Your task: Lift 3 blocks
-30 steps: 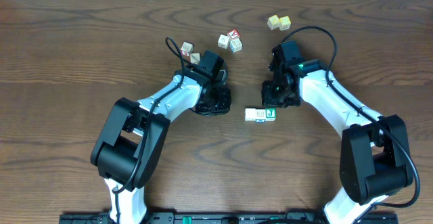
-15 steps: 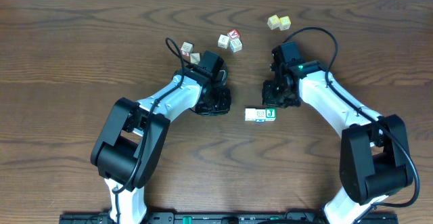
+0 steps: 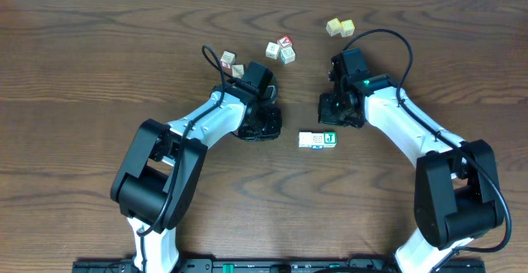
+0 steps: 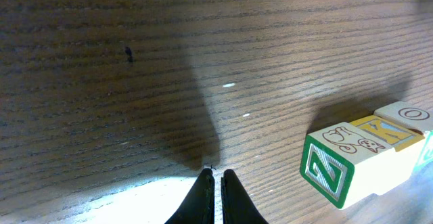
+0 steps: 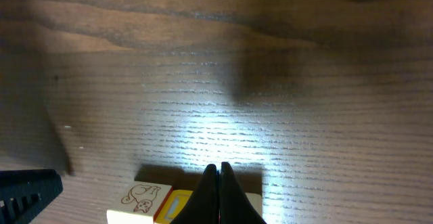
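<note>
At table centre, btwn the two arms, catalogue as follows.

1. Row of 3 blocks (image 3: 318,139): touching side by side, flat on the wood table (image 3: 82,100). Whitish block (image 3: 304,140) at one end. Middle block (image 3: 317,140) has a bluish marking too small to read. J block (image 3: 329,138), green face, sits at the end nearest the right arm. Status: not lifted, nothing grips it. Pos. unchanged over the last sec.

2. Right gripper (image 3: 332,110): fingers pinched together, empty. Wrist view puts its fingertips (image 5: 210,197) over the row's top edge; contact or not, can't tell. Change: head has slid slightly away from the row, toward the far edge.

3. Left gripper (image 3: 261,124): clamped tight on nothing. Its fingertips (image 4: 205,197) are low over bare wood, w/ the row off to one side, near but apart. Change: none seen.

4. Non-task: yellowish pair (image 3: 340,27); red-lettered cubes (image 3: 281,49); two more cubes (image 3: 231,63) by the left arm's cable.

Assessment: lift not begun. The right arm's small retreat reads as repositioning, not a grasp. Likely next need: closed tips pressed on both row ends to squeeze and raise all 3 as one. Risk: the middle block drops out if the squeeze is off-line.
</note>
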### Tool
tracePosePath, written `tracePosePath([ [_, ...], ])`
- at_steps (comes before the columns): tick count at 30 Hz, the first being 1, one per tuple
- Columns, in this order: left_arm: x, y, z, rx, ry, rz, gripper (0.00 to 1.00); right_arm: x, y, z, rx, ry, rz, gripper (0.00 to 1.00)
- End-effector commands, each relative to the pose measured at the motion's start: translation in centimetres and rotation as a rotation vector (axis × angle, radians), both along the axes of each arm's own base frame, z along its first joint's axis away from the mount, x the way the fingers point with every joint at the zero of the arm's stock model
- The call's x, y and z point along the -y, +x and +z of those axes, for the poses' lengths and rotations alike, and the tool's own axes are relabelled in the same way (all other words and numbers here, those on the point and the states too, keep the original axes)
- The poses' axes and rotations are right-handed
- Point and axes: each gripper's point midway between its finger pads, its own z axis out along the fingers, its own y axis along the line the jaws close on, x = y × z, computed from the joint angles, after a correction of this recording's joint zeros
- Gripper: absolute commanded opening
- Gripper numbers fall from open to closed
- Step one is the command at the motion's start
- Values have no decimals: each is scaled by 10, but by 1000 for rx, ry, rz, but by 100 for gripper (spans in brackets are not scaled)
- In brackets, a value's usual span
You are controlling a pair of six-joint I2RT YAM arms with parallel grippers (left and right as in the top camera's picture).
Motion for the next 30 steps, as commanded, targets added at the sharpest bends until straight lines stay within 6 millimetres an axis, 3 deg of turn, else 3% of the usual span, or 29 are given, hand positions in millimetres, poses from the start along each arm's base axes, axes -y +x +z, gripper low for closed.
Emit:
tracePosePath([
  [1, -3, 1, 4, 20, 7, -7, 7, -1, 0, 0, 8, -7, -8, 1],
  [30, -3, 1, 4, 20, 7, -7, 7, 1, -3, -5, 4, -11, -9, 1],
])
